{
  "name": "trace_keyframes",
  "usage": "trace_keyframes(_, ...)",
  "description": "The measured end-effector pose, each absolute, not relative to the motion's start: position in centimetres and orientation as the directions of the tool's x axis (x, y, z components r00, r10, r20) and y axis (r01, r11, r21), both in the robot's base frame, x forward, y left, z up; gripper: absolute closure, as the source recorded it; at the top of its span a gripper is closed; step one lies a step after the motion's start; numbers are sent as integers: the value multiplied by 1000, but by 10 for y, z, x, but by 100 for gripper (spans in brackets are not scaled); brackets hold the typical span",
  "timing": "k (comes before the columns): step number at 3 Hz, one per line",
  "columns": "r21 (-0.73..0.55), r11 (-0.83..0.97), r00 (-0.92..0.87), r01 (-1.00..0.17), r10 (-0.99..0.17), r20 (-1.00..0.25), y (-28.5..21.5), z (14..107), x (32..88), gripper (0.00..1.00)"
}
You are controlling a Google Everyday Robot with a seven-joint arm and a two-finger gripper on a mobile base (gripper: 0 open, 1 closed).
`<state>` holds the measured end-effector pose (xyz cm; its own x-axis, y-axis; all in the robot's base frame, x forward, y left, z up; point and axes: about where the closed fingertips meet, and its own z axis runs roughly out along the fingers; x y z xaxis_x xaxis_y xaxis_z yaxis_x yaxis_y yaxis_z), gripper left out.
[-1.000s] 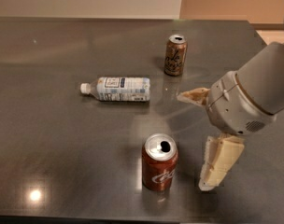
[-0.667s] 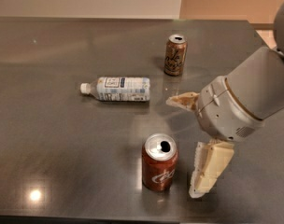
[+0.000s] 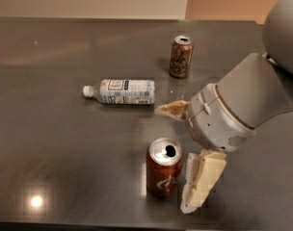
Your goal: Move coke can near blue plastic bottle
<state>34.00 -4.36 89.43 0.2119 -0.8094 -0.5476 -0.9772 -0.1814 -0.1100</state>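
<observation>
While the gripper hovers spread, the coke can stands just beside it.

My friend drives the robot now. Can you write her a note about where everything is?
End effector: open, beside the red soda can, one finger at its right; holding nothing.
Can stands upright near the front edge of the dark table.
Clear plastic bottle with white cap lies on its side, farther back, left.
Done: lined up at can.
Left: grasp can, set it by bottle.
</observation>
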Motion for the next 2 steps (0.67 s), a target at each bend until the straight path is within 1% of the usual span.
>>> trace_keyframes(1, -111, -197, 226, -974, -801, -554, -37, 893, 338, 18)
trace_keyframes(2, -123, -189, 225, -974, -802, -553, -41, 896, 344, 41)
